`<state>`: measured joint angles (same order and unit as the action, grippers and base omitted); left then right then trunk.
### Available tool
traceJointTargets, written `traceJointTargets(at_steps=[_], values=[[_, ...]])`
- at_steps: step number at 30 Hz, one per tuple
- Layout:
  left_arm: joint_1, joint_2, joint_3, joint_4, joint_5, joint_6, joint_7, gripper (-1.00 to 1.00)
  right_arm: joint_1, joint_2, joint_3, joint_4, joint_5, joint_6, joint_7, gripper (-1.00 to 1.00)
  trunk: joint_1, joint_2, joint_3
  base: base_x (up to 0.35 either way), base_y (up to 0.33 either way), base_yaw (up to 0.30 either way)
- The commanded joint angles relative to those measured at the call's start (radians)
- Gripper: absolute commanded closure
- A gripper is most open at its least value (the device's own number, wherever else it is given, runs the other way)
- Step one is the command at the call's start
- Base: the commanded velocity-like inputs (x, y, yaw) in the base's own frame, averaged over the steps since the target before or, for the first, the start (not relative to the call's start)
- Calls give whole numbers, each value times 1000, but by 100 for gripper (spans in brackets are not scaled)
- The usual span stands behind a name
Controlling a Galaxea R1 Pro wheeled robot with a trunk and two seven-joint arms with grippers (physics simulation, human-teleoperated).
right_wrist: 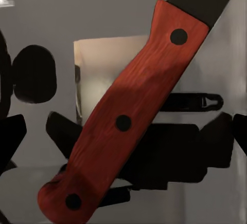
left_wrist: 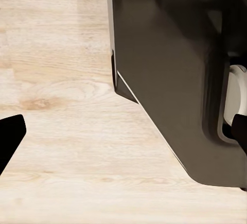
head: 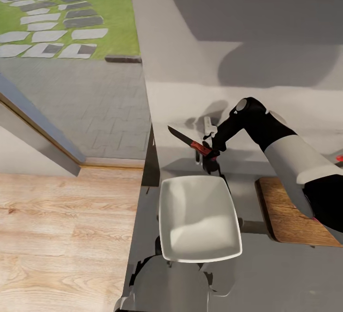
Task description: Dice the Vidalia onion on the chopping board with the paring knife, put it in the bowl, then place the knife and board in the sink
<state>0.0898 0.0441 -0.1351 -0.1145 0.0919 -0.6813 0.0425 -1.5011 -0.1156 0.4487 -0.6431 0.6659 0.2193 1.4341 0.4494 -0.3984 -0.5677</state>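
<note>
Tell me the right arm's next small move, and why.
Probably close the gripper on the knife. The right gripper is open around its red handle, beyond the bowl, blade pointing left. No onion shows on the board, so cutting can't start yet.

Grey countertop (head: 281, 274) with white bowl (head: 198, 219) and wooden chopping board (head: 290, 216) side by side.

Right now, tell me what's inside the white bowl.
The bowl looks empty, its white bottom bare with no diced onion. The right gripper is open at the paring knife just beyond its far rim.
</note>
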Motion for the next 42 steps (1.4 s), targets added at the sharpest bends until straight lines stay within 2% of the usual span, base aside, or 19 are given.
traceJointTargets(at_steps=[1, 7, 35, 36, 42], values=[[1, 0, -9, -2, 9, -1, 3, -100, -1, 0, 4, 5, 0, 11, 1, -100, 1, -2, -1, 0, 0, 0], [1, 0, -9, -2, 9, -1, 4, -100, -1, 3, 4, 30, 0, 9, -31, -100, 1, -2, -1, 0, 0, 0], [1, 0, -9, -2, 9, -1, 3, -100, -1, 3, 4, 33, -2, 8, -35, -100, 1, -2, -1, 0, 0, 0], [1, 0, -9, -2, 9, -1, 3, -100, -1, 4, 4, 33, -1, 8, -35, 100, 1, -2, -1, 0, 0, 0], [1, 0, -9, -2, 9, -1, 2, -100, -1, 10, 5, 32, 0, 12, -36, 100, 1, -2, -1, 0, 0, 0]])
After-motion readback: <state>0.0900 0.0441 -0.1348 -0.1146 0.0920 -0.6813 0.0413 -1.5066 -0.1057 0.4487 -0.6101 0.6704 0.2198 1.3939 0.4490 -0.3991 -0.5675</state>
